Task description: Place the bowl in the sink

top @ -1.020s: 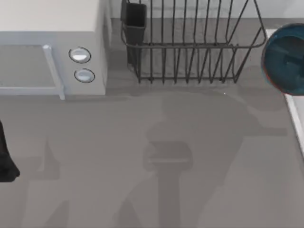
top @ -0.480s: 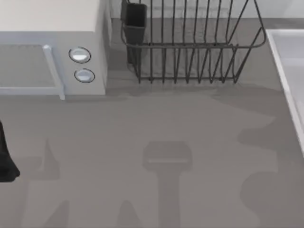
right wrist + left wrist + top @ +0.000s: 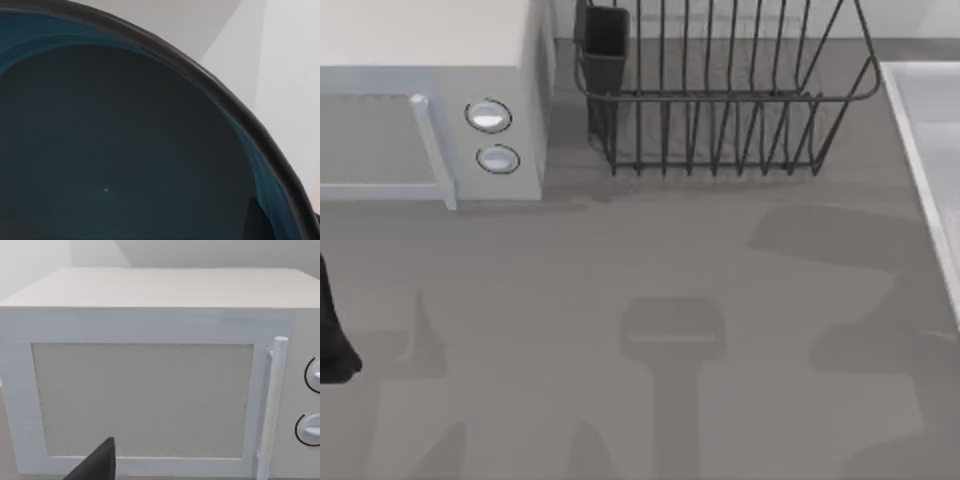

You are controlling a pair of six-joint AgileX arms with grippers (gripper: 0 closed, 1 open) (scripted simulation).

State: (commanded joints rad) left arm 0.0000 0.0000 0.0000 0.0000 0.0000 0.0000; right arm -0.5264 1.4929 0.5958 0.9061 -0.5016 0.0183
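Close under your right wrist camera sits the glossy blue-teal bowl point(image 3: 125, 150); grip state unclear. Likely rigid and slippery, so hold its rim. Pale rectangular sink point(image 3: 932, 150): frame's right edge.

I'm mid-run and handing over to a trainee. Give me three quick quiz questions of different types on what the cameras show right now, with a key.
1. True or false: in the top view, the dish rack stands between the microwave and the sink.
2. Multiple choice: the right wrist view looks closely into A) the rack, B) the bowl, C) the microwave door.
3. Short answer: which appliance does the left wrist view face, and what stands upright beside its door?

Key
1. True.
2. B; its dark inside and blue-teal wall curve across the view.
3. The microwave; a vertical handle, with two round knobs past it.
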